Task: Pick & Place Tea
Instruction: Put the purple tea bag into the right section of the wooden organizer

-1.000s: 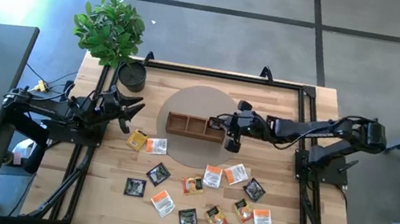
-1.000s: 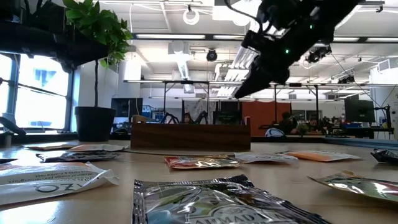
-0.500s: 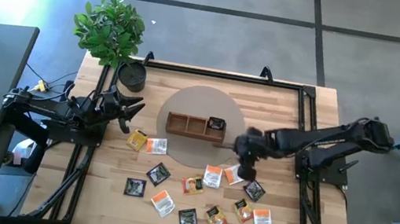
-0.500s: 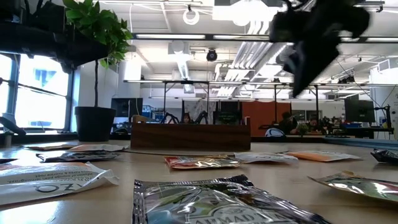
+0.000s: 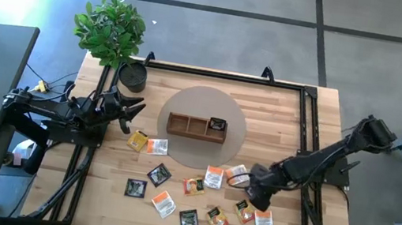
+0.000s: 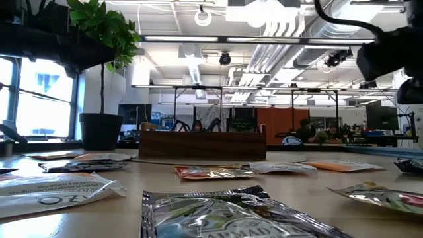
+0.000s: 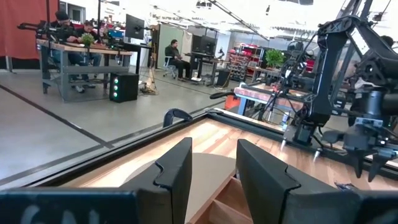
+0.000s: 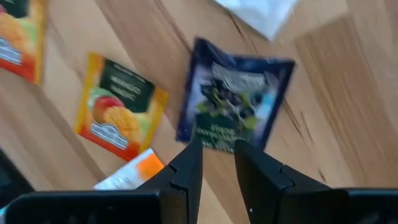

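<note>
The tea is several small flat packets, black, white-and-orange and yellow, lying flat on the near half of the table (image 5: 172, 196). One black packet (image 5: 218, 124) lies in the right compartment of the wooden tray (image 5: 187, 126). My right gripper (image 5: 254, 192) points down, open, just above a dark packet (image 8: 233, 106), with a yellow packet (image 8: 118, 115) beside it; it touches nothing. My left gripper (image 5: 128, 110) waits open at the table's left edge, level, its fingers (image 7: 177, 168) with nothing between them.
The tray sits on a round tan mat (image 5: 228, 144) mid-table. A potted plant (image 5: 113, 31) stands at the far left corner. A black frame (image 5: 306, 128) runs along the table's edges. Bare wood lies on the far right (image 5: 281, 109).
My right gripper has swung from the tray's right end toward the table's near right, sunk a little and tipped from near level until it points down over the loose packets. A black packet now shows in the tray's right compartment.
</note>
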Controlling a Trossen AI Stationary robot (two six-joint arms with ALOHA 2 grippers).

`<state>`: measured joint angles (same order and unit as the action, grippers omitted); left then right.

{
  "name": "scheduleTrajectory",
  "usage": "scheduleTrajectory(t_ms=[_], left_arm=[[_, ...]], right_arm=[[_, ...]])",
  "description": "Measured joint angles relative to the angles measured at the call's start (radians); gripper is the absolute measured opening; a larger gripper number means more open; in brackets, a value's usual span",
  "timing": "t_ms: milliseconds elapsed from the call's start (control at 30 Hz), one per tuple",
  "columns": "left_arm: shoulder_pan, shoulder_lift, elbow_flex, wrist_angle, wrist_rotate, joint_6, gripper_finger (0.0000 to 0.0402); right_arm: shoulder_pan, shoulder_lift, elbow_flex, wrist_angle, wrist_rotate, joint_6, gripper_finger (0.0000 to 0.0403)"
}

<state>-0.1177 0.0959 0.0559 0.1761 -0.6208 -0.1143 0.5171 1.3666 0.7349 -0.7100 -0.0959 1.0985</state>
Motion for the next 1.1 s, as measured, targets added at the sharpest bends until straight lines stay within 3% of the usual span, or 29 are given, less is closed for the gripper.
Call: scheduleTrajectory(t_ms=[367,600,1100], left_arm=[[0.000,0.000,0.000,0.000,0.000,0.000,0.0127],[0.000,0.000,0.000,0.000,0.000,0.000,0.0127],[0.000,0.000,0.000,-0.001,0.000,0.000,0.0127]], right_arm=[[0.042,0.001,0.000,-0.057,0.157,0.030,0.0092],[0.042,0.002,-0.107,0.045,0.125,0.072,0.0093],[0.034,-0.008,-0.230,0.225,0.155,0.110,0.0089]])
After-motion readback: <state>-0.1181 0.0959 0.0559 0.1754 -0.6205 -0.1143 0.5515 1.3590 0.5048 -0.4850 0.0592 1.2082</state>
